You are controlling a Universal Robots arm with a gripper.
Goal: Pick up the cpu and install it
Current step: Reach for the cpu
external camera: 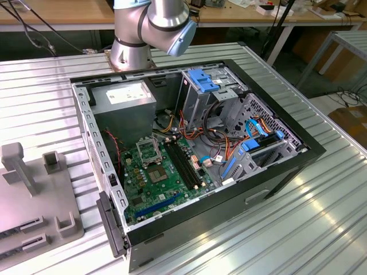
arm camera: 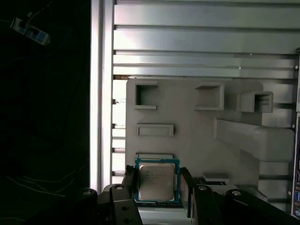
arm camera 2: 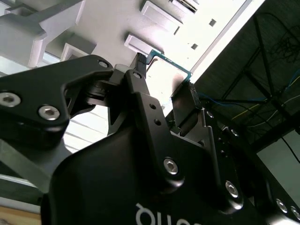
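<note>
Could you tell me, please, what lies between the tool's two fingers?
The cpu lies there, held by the tool at opposite edges; the first wrist view shows it.

Exterior view evenly lit; wrist views dim (seemingly backlit), glare washing out the table (arm camera: 197,28)

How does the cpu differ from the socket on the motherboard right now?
The cpu is a flat plate with a silvery top and green rim; the socket is a dull metal frame with a dark middle. The cpu is clamped in the gripper, with the grey fixture beyond it; the socket sits on the green motherboard inside the case. Both are square.
</note>
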